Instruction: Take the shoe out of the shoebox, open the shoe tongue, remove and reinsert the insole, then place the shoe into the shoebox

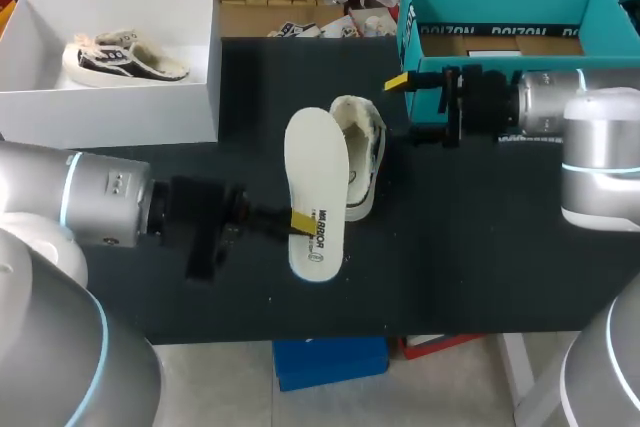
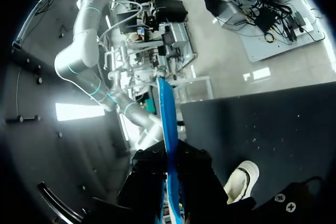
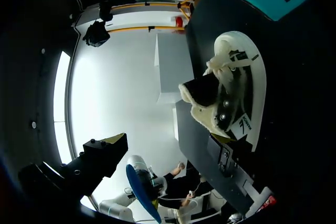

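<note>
My left gripper (image 1: pixel 296 219) is shut on the near end of a cream insole (image 1: pixel 315 190), held above the black table. In the left wrist view the insole (image 2: pixel 167 124) stands edge-on between the fingers, its blue underside showing. A cream shoe (image 1: pixel 362 152) lies on the table just right of the insole, and its heel (image 2: pixel 242 178) shows beside the left gripper. My right gripper (image 1: pixel 410 107) stands open just right of the shoe, holding nothing. From the right wrist, the shoe (image 3: pixel 231 90) lies ahead of one finger, opening toward the camera, with the insole (image 3: pixel 140 192) far off.
A white shoebox (image 1: pixel 180 107) at the back left holds a second shoe (image 1: pixel 120 59). A teal box (image 1: pixel 500 9) stands at the back right, behind my right arm. The black table (image 1: pixel 450 267) stretches to the front right.
</note>
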